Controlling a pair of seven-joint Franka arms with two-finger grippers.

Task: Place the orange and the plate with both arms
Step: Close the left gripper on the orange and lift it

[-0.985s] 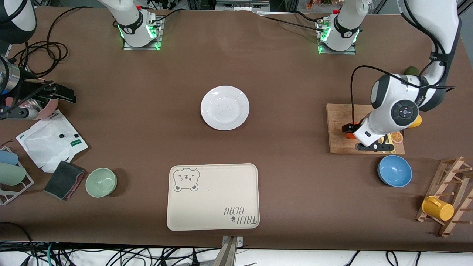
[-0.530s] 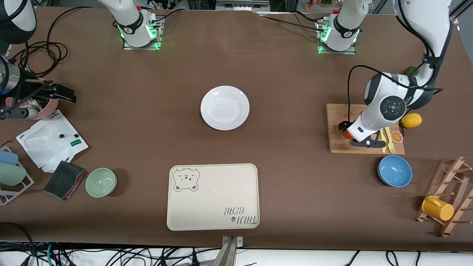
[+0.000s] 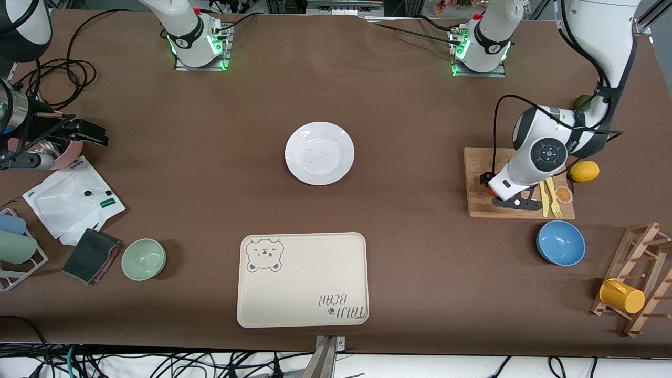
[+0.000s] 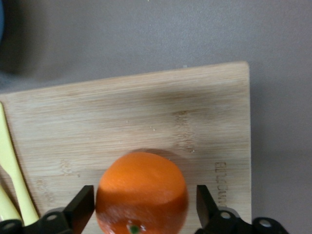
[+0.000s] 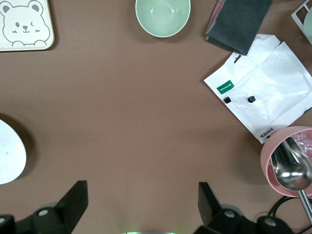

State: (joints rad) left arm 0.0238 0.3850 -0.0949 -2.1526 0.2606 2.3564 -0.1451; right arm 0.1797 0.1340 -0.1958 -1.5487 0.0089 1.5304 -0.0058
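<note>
Round dimpled orange (image 4: pixel 141 192) on grained wooden board (image 4: pixel 146 117)

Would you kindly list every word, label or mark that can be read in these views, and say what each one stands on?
"TAIJI BEAR", upside down in the front view, with a paw mark: on the cream bear tray.
Faint branded lettering on the wooden cutting board: too faint to read.
Green label and small black print on the white paper bag: too small to read.
The plate bears no text.
</note>
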